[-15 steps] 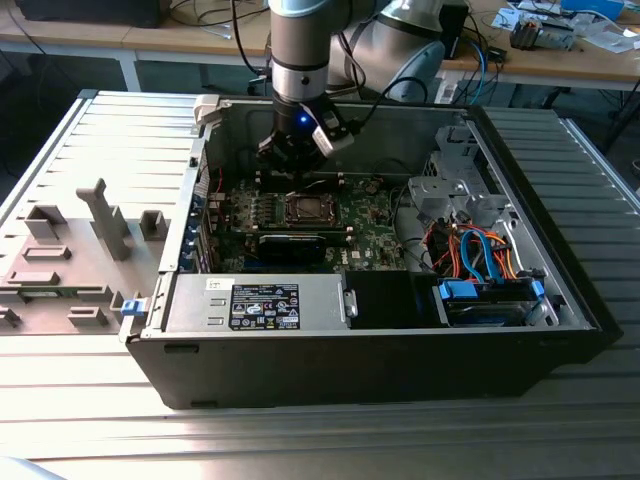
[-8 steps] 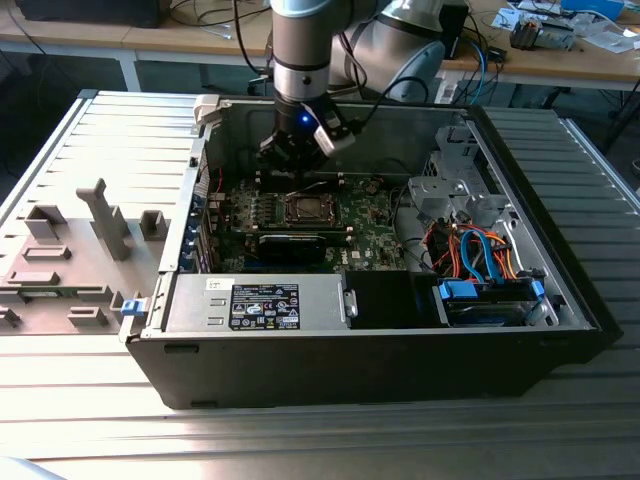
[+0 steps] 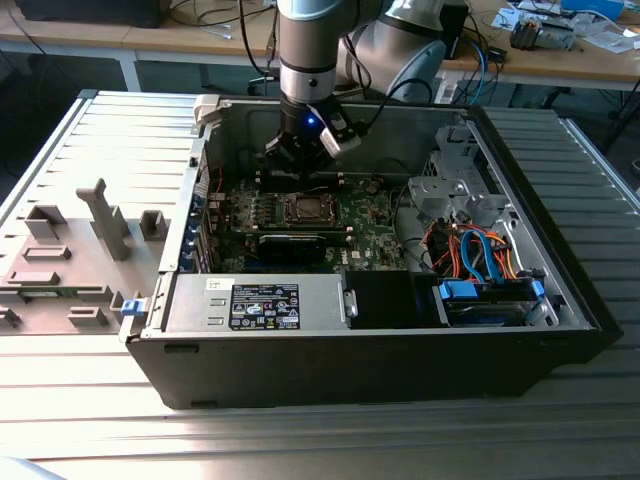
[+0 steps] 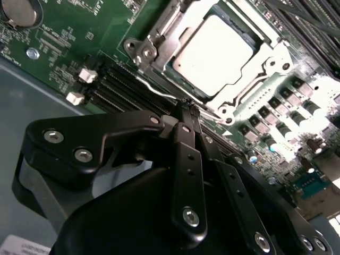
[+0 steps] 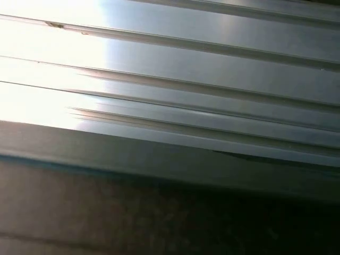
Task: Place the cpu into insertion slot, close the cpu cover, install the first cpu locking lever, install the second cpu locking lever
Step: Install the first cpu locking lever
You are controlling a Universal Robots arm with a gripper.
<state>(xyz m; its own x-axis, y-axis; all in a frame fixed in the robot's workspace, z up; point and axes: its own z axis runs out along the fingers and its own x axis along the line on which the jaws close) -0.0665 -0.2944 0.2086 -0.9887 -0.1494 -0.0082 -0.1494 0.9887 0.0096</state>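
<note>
Pincer [image 4: 187, 109] fingers together beside cpu [image 4: 212, 53] under cpu cover [image 4: 265, 66].

- The cpu [image 4: 211, 53]: pale silver-grey metal face, smooth, satin sheen.
- The cpu cover [image 4: 159, 33]: thin bright metal plate, glossy, glare along its edges.
- Circuit board [image 4: 69, 32]: green, slightly glossy lacquer.
- The gripper [image 4: 187, 109]: black, matt fingers [image 4: 187, 159], looks like coated metal or plastic; shiny steel screw heads.
- Ribbed table [image 5: 212, 69]: brushed aluminium look, strongly reflective.
- Computer case [image 3: 400, 370]: dark, matt outer wall.
</note>
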